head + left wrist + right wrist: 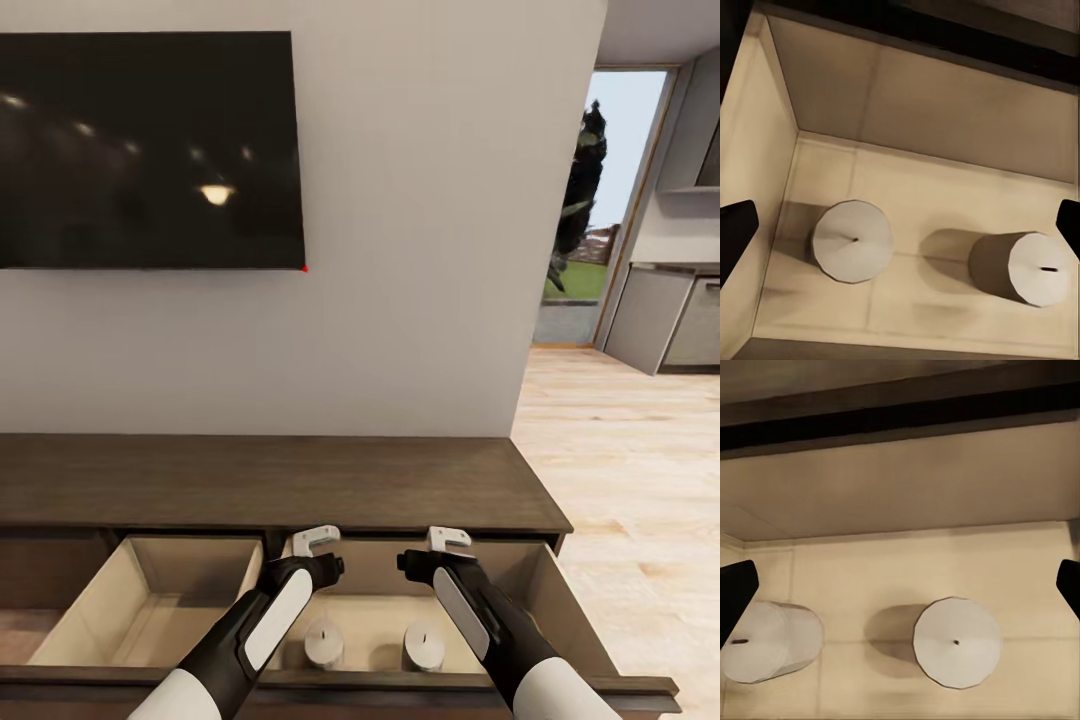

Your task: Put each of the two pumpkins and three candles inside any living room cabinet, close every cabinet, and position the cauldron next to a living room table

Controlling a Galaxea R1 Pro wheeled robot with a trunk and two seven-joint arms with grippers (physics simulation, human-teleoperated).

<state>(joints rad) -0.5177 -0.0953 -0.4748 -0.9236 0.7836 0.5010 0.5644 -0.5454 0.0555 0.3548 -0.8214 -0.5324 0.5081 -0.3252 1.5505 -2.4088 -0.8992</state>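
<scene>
The dark-brown cabinet [280, 480] stands against the wall with two drawers pulled out. Two pale candles [323, 640] [424, 645] stand upright side by side on the floor of the right drawer [575, 625]. My left gripper [325, 568] hovers above the left candle [853, 240], open and holding nothing, with the other candle [1031, 266] off to one side. Over the right candle [957, 642] my right gripper [415, 562] also hangs open and empty, its neighbour [765, 641] showing at the edge. Pumpkins and cauldron are out of view.
The left drawer [95, 600] is open with a bare pale interior. A large black TV [150, 150] hangs on the wall above the cabinet. To the right, wood floor [640, 480] leads to a doorway and grey kitchen units [670, 320].
</scene>
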